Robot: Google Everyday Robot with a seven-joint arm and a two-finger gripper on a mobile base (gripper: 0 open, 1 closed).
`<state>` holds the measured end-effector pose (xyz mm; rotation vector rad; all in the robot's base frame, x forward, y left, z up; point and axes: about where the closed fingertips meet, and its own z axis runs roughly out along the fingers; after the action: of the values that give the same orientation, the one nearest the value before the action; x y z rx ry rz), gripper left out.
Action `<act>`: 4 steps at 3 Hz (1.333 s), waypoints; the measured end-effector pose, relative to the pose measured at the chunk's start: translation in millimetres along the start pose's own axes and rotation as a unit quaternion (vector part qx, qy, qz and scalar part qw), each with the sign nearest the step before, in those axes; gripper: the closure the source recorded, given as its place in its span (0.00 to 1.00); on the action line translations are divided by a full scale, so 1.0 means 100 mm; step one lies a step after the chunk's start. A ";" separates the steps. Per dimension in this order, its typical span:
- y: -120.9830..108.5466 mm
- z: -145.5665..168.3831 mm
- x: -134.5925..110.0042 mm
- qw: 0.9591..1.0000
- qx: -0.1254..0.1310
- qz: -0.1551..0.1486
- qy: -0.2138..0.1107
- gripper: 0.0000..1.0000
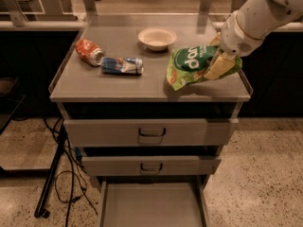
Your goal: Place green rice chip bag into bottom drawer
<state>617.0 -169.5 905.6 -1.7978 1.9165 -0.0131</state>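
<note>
The green rice chip bag (191,64) is crinkled, with white lettering, and hangs lifted just above the right part of the cabinet top (113,86). My gripper (218,64) comes in from the upper right on a white arm and is shut on the bag's right end. The bottom drawer (151,205) is pulled out at the bottom of the view, a shallow grey tray with a bare floor. It lies well below and to the left of the bag.
A crushed orange-red can (90,51) and a crushed blue can (122,65) lie on the left of the top. A white bowl (156,38) sits at the back. Two upper drawers (150,132) stick out slightly. Cables and a stand leg (52,183) are on the floor at left.
</note>
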 end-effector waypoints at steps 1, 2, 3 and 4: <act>0.73 -0.38 0.25 0.999 0.018 0.026 0.005 1.00; 0.76 -0.37 0.23 1.000 0.016 0.023 0.004 1.00; 0.86 -0.34 0.18 1.000 0.012 0.013 0.002 1.00; 1.21 -0.21 0.04 1.000 0.004 -0.001 -0.021 1.00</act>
<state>496.5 -165.0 880.7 -1.7808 1.8828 0.0170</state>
